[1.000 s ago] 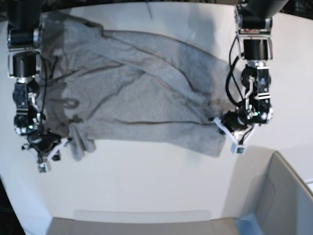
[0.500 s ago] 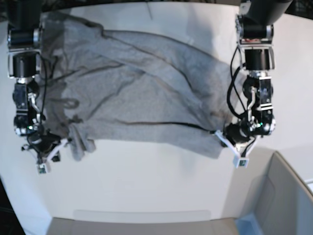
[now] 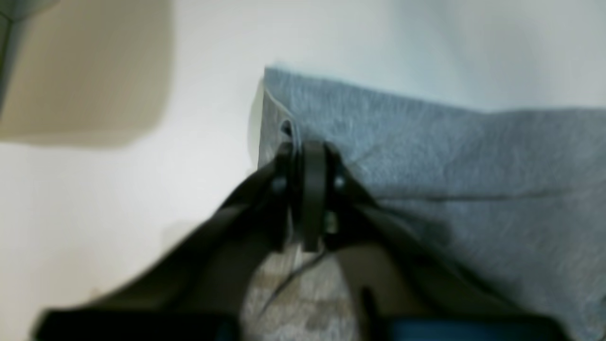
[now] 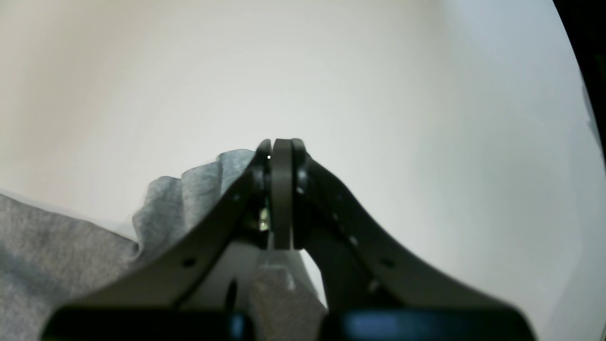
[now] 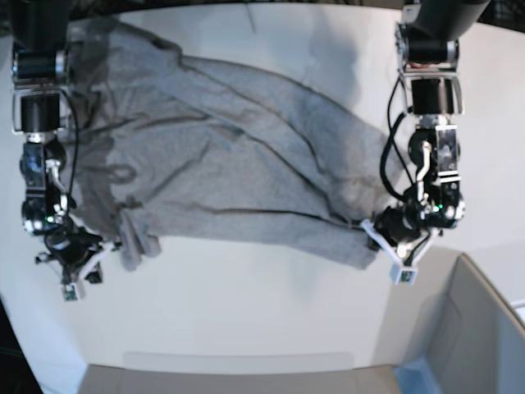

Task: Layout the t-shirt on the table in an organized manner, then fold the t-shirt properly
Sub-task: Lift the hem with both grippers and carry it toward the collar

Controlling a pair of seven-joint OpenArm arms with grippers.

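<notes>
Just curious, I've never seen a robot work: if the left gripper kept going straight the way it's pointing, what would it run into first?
The left gripper has its tips on the t-shirt corner. Straight ahead lies a little more grey cloth, then bare white table. Nothing else seems to block it, though depth is hard to judge.

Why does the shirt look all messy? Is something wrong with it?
The t-shirt isn't flat yet: it lies slanted across the table with long creases, and one corner is bunched up by the right pincer.

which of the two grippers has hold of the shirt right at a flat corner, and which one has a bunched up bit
The left gripper pinches the t-shirt at a flat corner. The right gripper is clamped on a ruffled, gathered bit of fabric.
</notes>
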